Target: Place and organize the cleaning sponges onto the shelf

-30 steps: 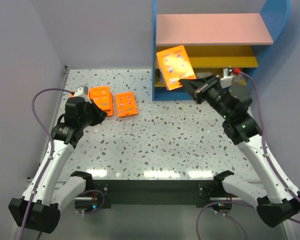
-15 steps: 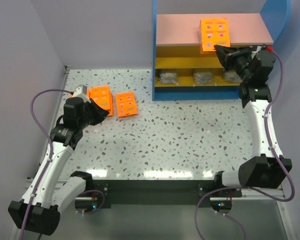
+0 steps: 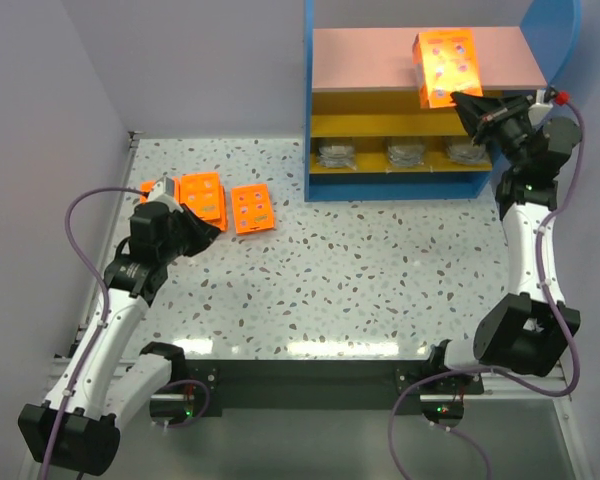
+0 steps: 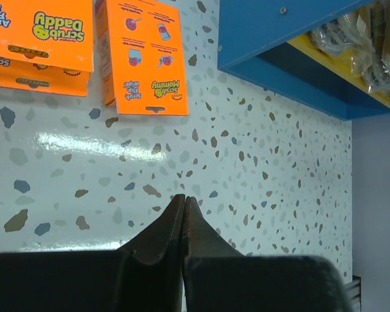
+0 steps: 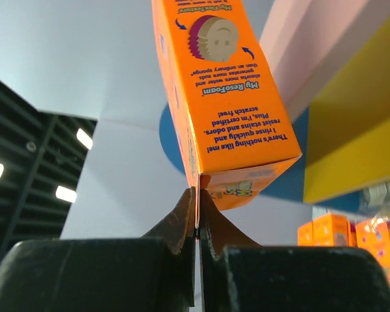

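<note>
My right gripper [image 3: 460, 99] is shut on the edge flap of one orange sponge pack [image 3: 446, 66], which hangs tilted over the right part of the shelf's pink top board [image 3: 365, 55]. In the right wrist view the fingertips [image 5: 197, 192] pinch the thin flap below the pack [image 5: 221, 91]. At least three more orange packs [image 3: 202, 195] [image 3: 252, 208] lie on the table at the left; the middle one looks stacked. My left gripper [image 3: 208, 225] hovers just in front of them, shut and empty [image 4: 183, 199]. Three wrapped grey pads [image 3: 407, 153] sit on the lower yellow board.
The blue shelf side [image 3: 307, 100] stands at the table's far right, its curved right wall [image 3: 565, 40] close to my right arm. The left wrist view shows the speckled tabletop [image 4: 247, 169] between the packs [image 4: 138, 58] and the shelf's blue base [image 4: 279, 39].
My right arm has carried the orange pack from in front of the lower shelf up over the pink top board, then a little to the right. The left arm barely moved.
</note>
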`<state>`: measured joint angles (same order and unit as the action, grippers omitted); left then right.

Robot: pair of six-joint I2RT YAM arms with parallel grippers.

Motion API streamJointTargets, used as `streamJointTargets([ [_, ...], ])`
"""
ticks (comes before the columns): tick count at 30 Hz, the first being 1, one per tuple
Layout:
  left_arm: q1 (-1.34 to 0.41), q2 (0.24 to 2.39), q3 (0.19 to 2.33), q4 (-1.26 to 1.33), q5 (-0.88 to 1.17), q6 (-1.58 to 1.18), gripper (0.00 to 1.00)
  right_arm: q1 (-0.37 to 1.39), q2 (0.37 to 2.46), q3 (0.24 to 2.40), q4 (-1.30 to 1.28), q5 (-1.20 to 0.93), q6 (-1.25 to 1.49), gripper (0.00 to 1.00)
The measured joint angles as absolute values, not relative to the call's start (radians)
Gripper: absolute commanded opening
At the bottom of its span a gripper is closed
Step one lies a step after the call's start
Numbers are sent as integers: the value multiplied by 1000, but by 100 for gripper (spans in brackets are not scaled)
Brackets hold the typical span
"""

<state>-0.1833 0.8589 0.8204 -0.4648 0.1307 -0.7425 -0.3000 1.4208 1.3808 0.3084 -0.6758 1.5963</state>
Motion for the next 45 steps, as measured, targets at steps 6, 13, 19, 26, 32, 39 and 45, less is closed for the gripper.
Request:
streamJointTargets([
  [6, -183, 871, 793, -442, 155, -749, 0, -216, 1332, 1175, 351, -877, 1505, 0],
  [13, -183, 898, 793, -433, 173, -748, 0, -94, 1314, 1189, 119, -1028, 1194, 0],
  [19, -183, 919, 797, -434, 176, -740, 0, -69, 1312, 1224, -104, -1064, 999, 0],
  [26, -183, 929, 800, -432, 180, -740, 0, -192, 1412, 1283, -104, -976, 1068, 0],
  [32, -183, 928, 800, -432, 179, -740, 0, -302, 1550, 1344, 0, -850, 1245, 0],
  [39, -183, 916, 800, -426, 179, -741, 0, -343, 1617, 1348, 96, -741, 1392, 0],
  [45, -183, 921, 798, -421, 180, -741, 0, -409, 1665, 1357, 198, -693, 1485, 0],
])
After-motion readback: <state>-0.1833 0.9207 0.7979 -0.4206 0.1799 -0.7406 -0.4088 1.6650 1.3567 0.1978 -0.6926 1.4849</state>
